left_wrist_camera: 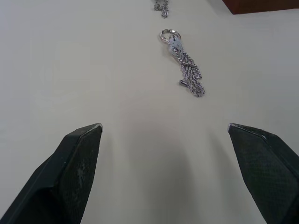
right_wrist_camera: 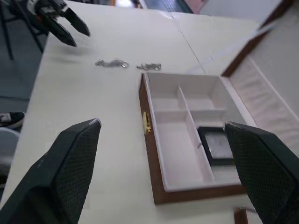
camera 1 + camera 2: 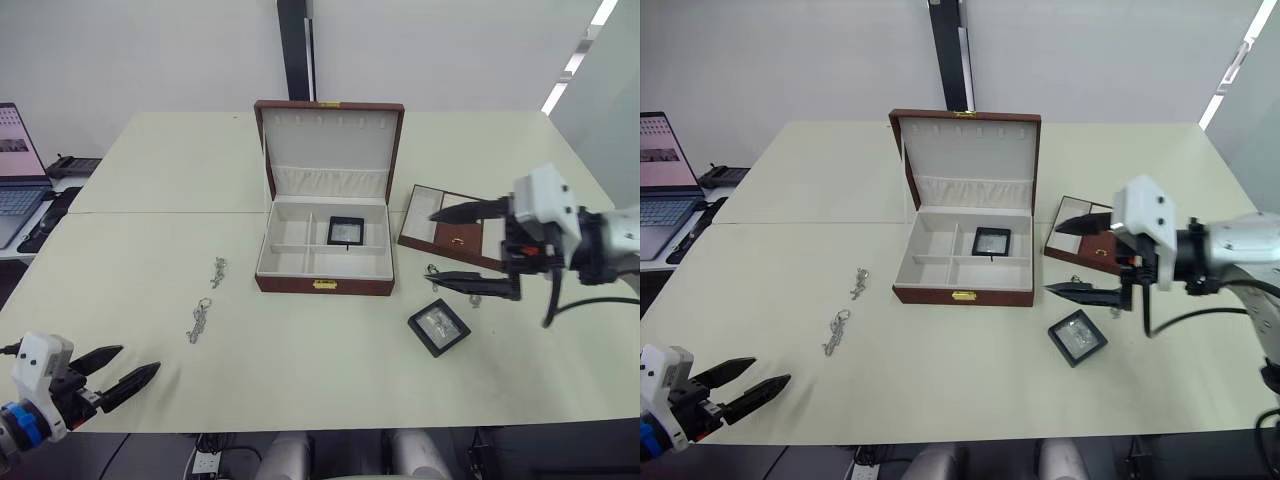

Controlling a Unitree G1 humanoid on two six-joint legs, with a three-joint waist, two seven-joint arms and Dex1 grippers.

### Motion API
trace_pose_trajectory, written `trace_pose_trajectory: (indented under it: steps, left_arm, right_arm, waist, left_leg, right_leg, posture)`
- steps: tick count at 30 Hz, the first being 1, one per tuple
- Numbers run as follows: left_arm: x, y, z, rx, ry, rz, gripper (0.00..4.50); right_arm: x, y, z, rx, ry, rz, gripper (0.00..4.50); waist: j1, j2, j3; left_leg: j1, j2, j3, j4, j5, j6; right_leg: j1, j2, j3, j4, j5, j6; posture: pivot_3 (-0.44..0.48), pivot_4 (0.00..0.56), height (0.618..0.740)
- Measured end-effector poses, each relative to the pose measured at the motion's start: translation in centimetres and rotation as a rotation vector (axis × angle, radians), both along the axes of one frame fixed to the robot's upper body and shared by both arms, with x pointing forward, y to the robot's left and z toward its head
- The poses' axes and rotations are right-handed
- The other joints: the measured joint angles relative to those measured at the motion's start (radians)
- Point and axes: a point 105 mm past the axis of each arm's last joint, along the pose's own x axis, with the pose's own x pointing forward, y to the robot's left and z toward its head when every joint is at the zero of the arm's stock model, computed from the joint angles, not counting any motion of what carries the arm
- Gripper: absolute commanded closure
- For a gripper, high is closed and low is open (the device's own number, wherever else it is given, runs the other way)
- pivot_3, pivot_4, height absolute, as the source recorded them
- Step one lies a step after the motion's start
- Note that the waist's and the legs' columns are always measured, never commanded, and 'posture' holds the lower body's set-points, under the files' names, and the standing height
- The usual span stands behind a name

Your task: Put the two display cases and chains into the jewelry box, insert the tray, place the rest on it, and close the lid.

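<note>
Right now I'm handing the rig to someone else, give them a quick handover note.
Left gripper: open, empty, low over the table's near left corner.
Right gripper: open, empty, hanging right of the jewelry box, above the table.
Box lid is up. One display case already sits in the back right compartment.
Second display case lies on the table right of the box, near the front.
Two chains lie on the table left of the box.
Tray rests on the table right of the box.
Left: second case, both chains, tray in, remaining pieces on it, close lid.
</note>
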Motion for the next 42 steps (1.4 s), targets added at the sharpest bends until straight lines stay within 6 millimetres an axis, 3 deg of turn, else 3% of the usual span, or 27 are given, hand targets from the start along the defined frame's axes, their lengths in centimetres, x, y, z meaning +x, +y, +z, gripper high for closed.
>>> trace_pose_trajectory:
  steps: [3, 10, 21, 32, 35, 42]
  left_arm:
    - [0.1, -0.4, 0.7, -0.029, -0.027, 0.042, 0.03]
    - [1.2, -1.7, 1.0, -0.042, -0.069, 0.116, 0.03]
    - [5.8, -3.9, -1.0, 0.021, -0.080, 0.173, 0.03]
    - [7.9, -4.3, -1.8, 0.065, -0.088, 0.202, 0.03]
    - [8.2, -4.4, -1.7, 0.054, -0.084, 0.198, 0.66]
    - [8.4, -4.7, -1.7, 0.030, -0.066, 0.188, 2.76]
  right_arm:
    - [-0.3, 1.8, 0.1, 0.018, 0.031, 0.080, 0.00]
    - [-0.4, 3.4, -1.1, 0.016, 0.069, 0.132, 0.00]
    - [-0.3, 3.9, -2.7, 0.016, 0.048, 0.114, 0.00]
    - [-0.4, 4.4, -4.5, 0.031, 0.021, 0.112, 0.00]
    - [-0.4, 4.5, -4.5, 0.035, 0.018, 0.113, 0.00]
    - [-0.3, 4.5, -4.4, 0.037, 0.009, 0.109, 0.00]
  waist:
    - [0.003, 0.000, 0.000]
    - [0.000, 0.000, 0.000]
    - [0.001, 0.000, 0.000]
    - [0.000, 0.000, 0.000]
    - [0.000, 0.000, 0.000]
    - [0.000, 0.000, 0.000]
  left_leg:
    - [0.000, 0.000, -0.001, 0.000, 0.000, 0.000]
    - [0.000, -0.003, -0.001, 0.000, 0.000, 0.000]
    - [0.000, -0.005, -0.001, 0.000, 0.001, -0.003]
    - [0.000, -0.005, -0.002, 0.000, 0.001, -0.003]
    - [0.000, -0.005, -0.002, 0.000, 0.001, -0.003]
    - [0.000, -0.005, -0.002, 0.000, 0.001, -0.003]
  right_leg:
    - [0.000, 0.000, 0.000, 0.000, 0.000, 0.000]
    - [0.000, 0.000, 0.000, 0.000, 0.000, 0.000]
    - [0.000, 0.002, 0.000, 0.001, 0.000, 0.000]
    - [-0.001, 0.002, 0.001, 0.001, 0.000, 0.000]
    - [-0.001, 0.002, 0.001, 0.001, 0.000, 0.000]
    - [-0.001, 0.002, 0.001, 0.001, 0.000, 0.000]
  posture:
    - [0.000, 0.150, 0.740]
    - [0.000, 0.150, 0.740]
    - [0.000, 0.150, 0.740]
    - [0.000, 0.150, 0.740]
    - [0.000, 0.150, 0.740]
    - [0.000, 0.150, 0.740]
